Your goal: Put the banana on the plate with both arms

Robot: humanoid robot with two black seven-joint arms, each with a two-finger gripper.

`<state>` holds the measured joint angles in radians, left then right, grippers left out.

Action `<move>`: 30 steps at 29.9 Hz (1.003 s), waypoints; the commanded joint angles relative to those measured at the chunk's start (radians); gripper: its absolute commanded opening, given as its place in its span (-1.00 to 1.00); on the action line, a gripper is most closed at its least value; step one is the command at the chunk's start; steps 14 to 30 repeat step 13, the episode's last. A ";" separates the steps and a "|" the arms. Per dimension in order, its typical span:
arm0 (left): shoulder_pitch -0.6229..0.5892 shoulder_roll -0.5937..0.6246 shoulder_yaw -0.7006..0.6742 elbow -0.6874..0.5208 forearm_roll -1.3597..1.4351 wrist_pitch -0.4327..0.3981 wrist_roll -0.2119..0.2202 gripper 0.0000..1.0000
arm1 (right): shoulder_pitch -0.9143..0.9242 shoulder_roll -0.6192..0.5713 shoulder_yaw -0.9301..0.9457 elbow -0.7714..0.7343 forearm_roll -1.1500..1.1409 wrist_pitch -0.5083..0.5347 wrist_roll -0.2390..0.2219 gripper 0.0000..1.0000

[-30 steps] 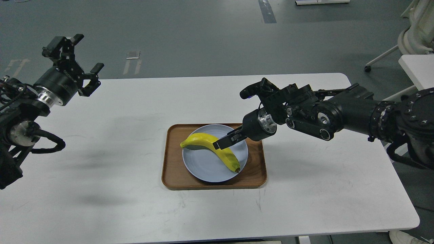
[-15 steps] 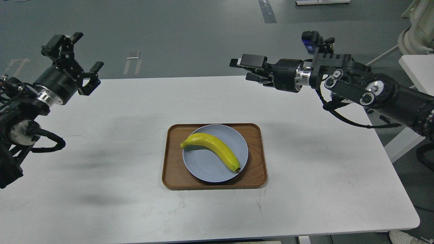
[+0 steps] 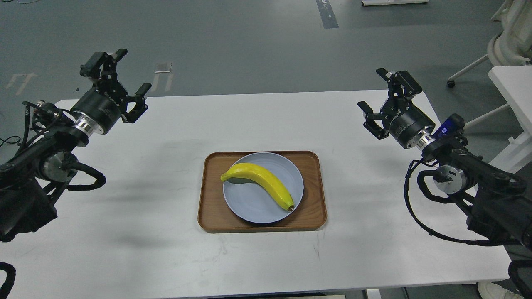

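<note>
The yellow banana (image 3: 259, 185) lies across the pale blue plate (image 3: 253, 205), stem end at the left, dark tip at the lower right rim. The plate sits inside a brown wooden tray (image 3: 212, 207) at the middle of the white table. My left gripper (image 3: 120, 81) is open and empty, raised over the table's far left. My right gripper (image 3: 384, 97) is open and empty, raised over the table's far right. Both are well away from the banana.
The white table (image 3: 145, 232) runs to rounded edges at front and right. Beyond its far edge is grey floor. A white chair base (image 3: 469, 70) and another white table (image 3: 513, 83) stand at the back right.
My right gripper let go of the banana, rose and swung back to the table's far right. My left arm shifted a little to the right. The banana stayed on the plate.
</note>
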<state>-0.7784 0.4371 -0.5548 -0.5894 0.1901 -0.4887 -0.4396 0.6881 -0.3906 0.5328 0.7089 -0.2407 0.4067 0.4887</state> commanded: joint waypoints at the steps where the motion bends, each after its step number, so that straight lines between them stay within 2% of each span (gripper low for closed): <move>1: 0.002 -0.037 -0.001 0.025 0.000 0.000 -0.001 0.96 | -0.028 0.002 0.009 -0.002 0.001 -0.003 0.000 0.99; 7: 0.004 -0.081 -0.001 0.046 0.000 0.000 -0.001 0.96 | -0.041 0.004 0.021 -0.002 0.001 0.000 0.000 0.99; 30: 0.005 -0.086 -0.001 0.046 0.000 0.000 0.001 0.96 | -0.042 0.004 0.021 -0.005 0.003 0.003 0.000 1.00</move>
